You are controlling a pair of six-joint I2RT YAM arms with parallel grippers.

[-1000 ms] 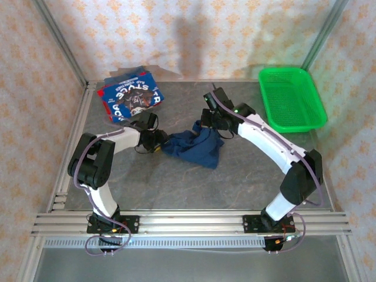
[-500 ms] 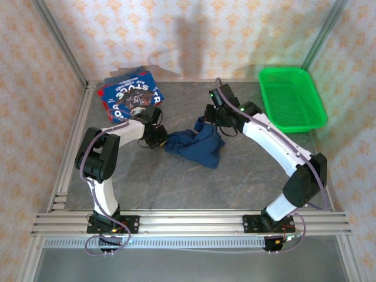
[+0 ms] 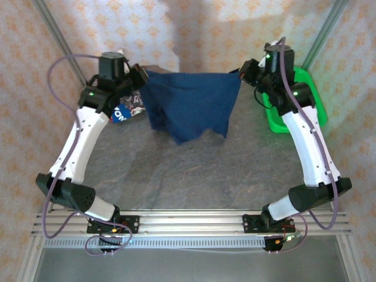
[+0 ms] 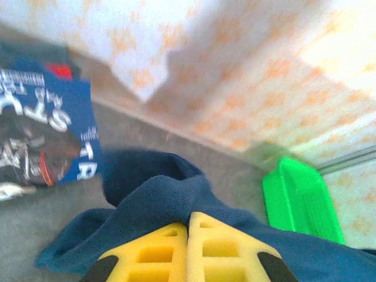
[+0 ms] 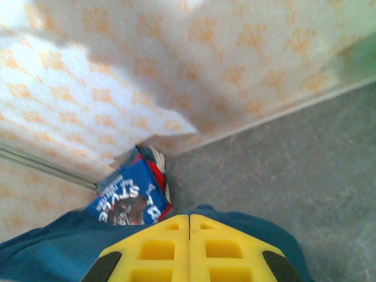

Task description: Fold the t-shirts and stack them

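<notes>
The dark navy t-shirt (image 3: 189,104) hangs spread out in the air between both arms, its lower edge dangling over the grey table (image 3: 194,170). My left gripper (image 3: 141,74) is shut on the shirt's left top corner. My right gripper (image 3: 241,73) is shut on the right top corner. In the left wrist view the yellow fingers (image 4: 158,252) press together with navy cloth (image 4: 158,197) bunched over their tips. The right wrist view shows the same, navy cloth (image 5: 247,226) at the tips. The folded blue and red printed shirts (image 3: 126,108) lie at the back left, partly behind the left arm.
A green mesh basket (image 3: 305,100) stands at the back right, partly hidden by the right arm. Patterned walls close in the back and sides. Aluminium rails (image 3: 188,223) run along the near edge with both arm bases.
Both arms rose and swung apart toward the back, lifting the navy shirt off the table and stretching it from a crumpled heap into a hanging sheet.
</notes>
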